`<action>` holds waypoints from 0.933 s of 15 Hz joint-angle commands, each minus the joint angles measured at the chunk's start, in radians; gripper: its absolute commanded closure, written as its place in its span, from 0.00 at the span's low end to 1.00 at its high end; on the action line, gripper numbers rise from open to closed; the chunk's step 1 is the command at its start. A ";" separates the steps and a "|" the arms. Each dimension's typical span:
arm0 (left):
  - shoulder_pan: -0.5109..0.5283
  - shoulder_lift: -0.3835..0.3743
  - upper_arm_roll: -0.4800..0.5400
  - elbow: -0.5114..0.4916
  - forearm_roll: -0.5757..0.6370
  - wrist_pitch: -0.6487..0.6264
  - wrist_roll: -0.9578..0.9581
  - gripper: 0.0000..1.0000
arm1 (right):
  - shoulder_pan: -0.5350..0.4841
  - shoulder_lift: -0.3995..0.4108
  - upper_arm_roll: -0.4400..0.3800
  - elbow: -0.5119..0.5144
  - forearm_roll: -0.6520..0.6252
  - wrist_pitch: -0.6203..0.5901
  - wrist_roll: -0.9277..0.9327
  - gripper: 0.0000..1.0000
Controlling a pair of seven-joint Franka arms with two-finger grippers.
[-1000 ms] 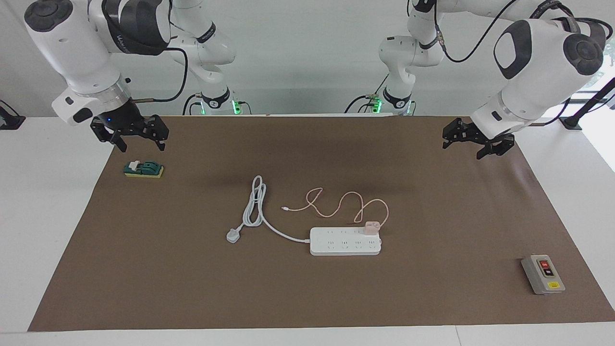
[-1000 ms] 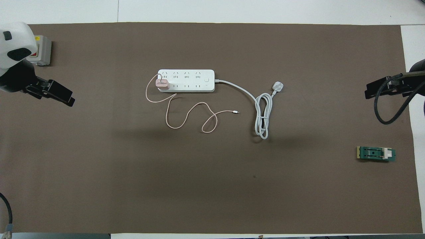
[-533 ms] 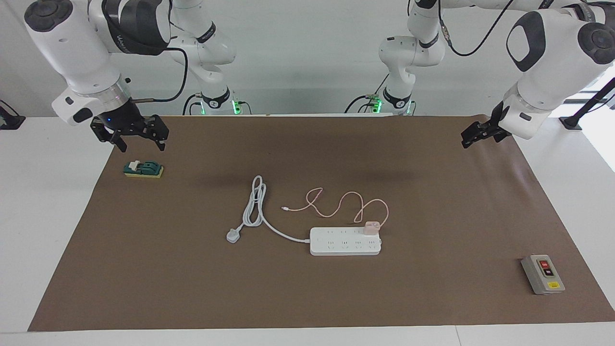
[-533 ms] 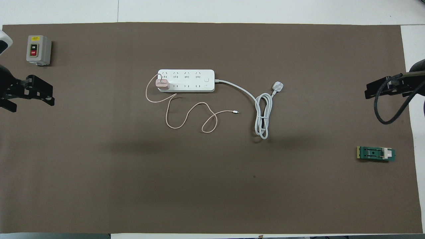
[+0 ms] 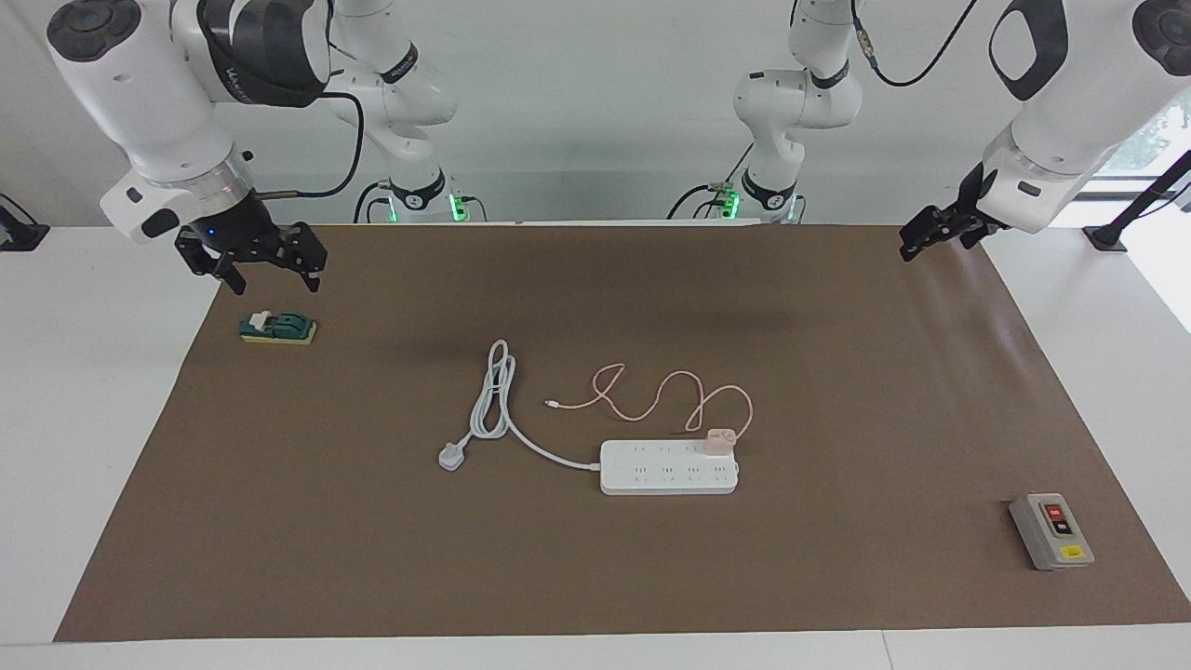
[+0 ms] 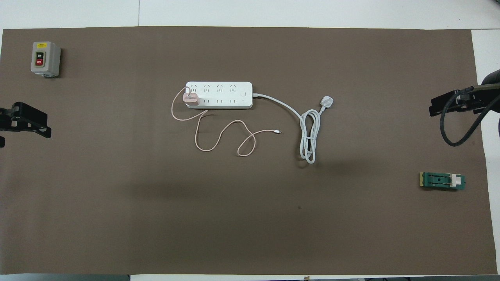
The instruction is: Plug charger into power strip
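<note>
Brown paper covers the table (image 5: 595, 577), and I go over it from one end of the facing view to the other. First I see the right gripper (image 5: 249, 262) in the air at the right arm's end, over the edge of the paper; its fingers stand wide apart and hold nothing. Just nearer to the robots than it lies a small green block (image 5: 278, 328) with a white clip on its top.

Near the middle of the table I see the thick white cord (image 5: 498, 395), folded in a long loop, with its white plug (image 5: 450, 457) lying flat on the paper. The cord runs to the power strip (image 5: 668, 468), a long flat white bar with two rows of outlets. The charger (image 5: 718, 441) is a small pale-pink cube. It sits on the strip, in the row nearer to the robots, at the end toward the left arm. Its thin pink cable (image 5: 651, 395) makes several loose curves on the paper, nearer to the robots than the strip, and the small end connector lies free.

At the left arm's end the left gripper (image 5: 935, 234) hangs over the side edge of the paper, well apart from the charger. Its jaws are open wide and empty. Far from the robots at this end stands a grey switch box (image 5: 1051, 531) with a red button.
</note>
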 commanded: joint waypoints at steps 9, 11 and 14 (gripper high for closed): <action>0.103 -0.081 -0.061 -0.140 0.009 0.131 0.008 0.00 | -0.010 -0.028 0.010 -0.032 -0.016 0.002 -0.020 0.00; 0.134 -0.062 -0.110 -0.134 0.009 0.144 0.007 0.00 | -0.010 -0.028 0.010 -0.032 -0.016 0.002 -0.020 0.00; 0.138 -0.051 -0.134 -0.138 0.009 0.139 0.005 0.00 | -0.010 -0.028 0.010 -0.032 -0.016 0.002 -0.020 0.00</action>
